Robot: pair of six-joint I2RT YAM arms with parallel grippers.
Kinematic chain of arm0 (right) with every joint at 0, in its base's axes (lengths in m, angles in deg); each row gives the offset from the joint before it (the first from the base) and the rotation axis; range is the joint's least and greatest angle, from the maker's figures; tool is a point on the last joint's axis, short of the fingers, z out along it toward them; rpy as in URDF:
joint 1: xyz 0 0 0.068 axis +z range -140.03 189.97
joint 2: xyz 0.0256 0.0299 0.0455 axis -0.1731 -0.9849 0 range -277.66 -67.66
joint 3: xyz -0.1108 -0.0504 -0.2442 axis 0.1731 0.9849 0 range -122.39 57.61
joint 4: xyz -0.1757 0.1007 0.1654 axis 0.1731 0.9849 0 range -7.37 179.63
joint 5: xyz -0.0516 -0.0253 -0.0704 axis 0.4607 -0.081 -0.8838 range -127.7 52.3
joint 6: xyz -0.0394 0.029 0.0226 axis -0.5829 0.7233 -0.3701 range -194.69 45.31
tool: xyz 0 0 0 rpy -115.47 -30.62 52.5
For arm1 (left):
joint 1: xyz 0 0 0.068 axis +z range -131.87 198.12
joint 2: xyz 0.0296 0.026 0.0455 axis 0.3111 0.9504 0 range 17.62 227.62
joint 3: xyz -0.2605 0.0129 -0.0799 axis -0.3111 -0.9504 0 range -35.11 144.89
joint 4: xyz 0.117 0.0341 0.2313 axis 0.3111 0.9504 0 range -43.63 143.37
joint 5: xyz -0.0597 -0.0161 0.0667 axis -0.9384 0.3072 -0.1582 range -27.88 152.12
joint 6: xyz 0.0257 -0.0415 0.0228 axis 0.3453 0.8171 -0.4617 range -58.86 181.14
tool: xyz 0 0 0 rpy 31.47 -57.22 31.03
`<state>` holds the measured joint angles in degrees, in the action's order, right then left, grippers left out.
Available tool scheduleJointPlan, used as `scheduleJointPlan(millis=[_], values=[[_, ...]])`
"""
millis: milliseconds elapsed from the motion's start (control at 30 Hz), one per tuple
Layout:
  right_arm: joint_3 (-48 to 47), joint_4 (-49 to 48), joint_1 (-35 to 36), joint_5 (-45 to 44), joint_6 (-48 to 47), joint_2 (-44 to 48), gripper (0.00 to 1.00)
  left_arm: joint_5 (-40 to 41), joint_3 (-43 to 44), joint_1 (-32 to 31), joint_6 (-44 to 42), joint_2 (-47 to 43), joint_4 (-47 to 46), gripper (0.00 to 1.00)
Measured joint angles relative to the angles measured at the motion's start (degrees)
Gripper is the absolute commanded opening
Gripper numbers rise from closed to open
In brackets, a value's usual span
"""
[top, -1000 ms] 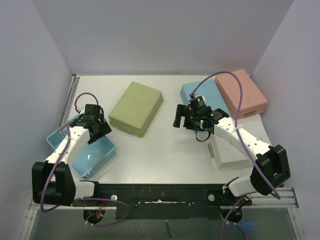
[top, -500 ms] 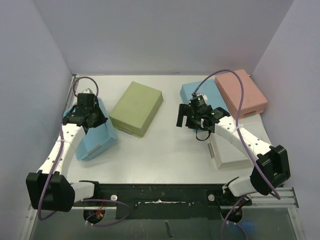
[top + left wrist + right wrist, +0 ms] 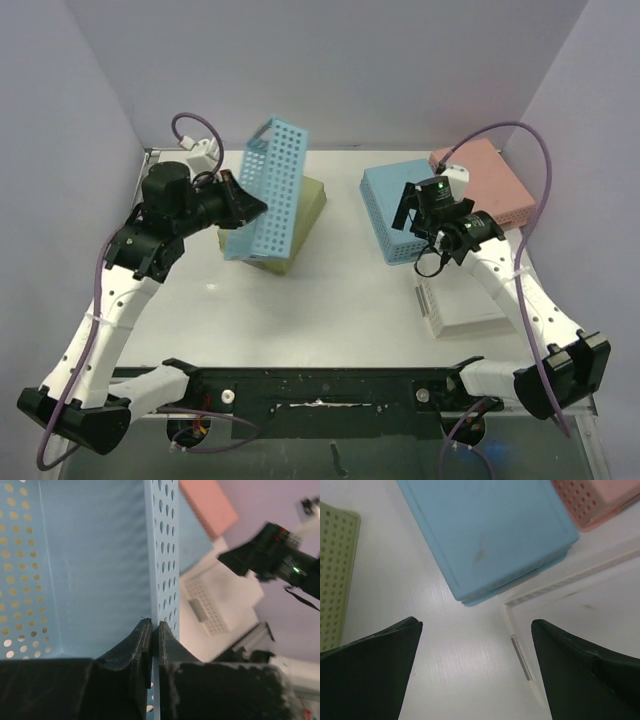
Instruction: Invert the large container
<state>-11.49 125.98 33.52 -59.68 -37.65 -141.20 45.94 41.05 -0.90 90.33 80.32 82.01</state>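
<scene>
The large container (image 3: 268, 190) is a light blue perforated basket, held in the air and tipped on its side over the olive-green container (image 3: 312, 196). My left gripper (image 3: 243, 208) is shut on its side wall. In the left wrist view the fingers (image 3: 155, 630) pinch that thin wall (image 3: 165, 555), with the basket's inside (image 3: 85, 560) to the left. My right gripper (image 3: 408, 216) hangs open above the table, its jaws (image 3: 476, 626) wide apart with nothing between them.
A second light blue container (image 3: 392, 205) lies upside down under the right gripper, also seen in the right wrist view (image 3: 490, 535). A pink container (image 3: 497, 182) sits at the back right. A white container (image 3: 462, 308) lies at the front right.
My left gripper shut on the blue basket at the left and lifted it up and right, tipping it over the green container. The right arm drew back to the right, still open.
</scene>
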Motion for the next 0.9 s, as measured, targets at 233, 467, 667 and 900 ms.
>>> scheduleJointPlan(millis=[233,467,667,900], values=[[-9.4,4.5,-4.6,-6.1,-3.3,2.9,0.98,-12.2,-3.3,-11.3,10.7,3.1,-18.1,0.0],[-12.2,5.2,-9.4,-7.5,-6.1,9.9,0.97,-19.2,-19.8,-13.7,27.8,5.9,-42.5,0.0],[-14.1,5.1,-10.4,-4.4,-6.7,12.2,0.98,-21.0,-32.4,-13.9,41.6,9.4,-62.3,0.0],[-14.0,5.1,-10.4,0.3,-6.6,9.8,0.98,-21.4,-43.3,-13.9,54.2,14.4,-80.8,0.0]])
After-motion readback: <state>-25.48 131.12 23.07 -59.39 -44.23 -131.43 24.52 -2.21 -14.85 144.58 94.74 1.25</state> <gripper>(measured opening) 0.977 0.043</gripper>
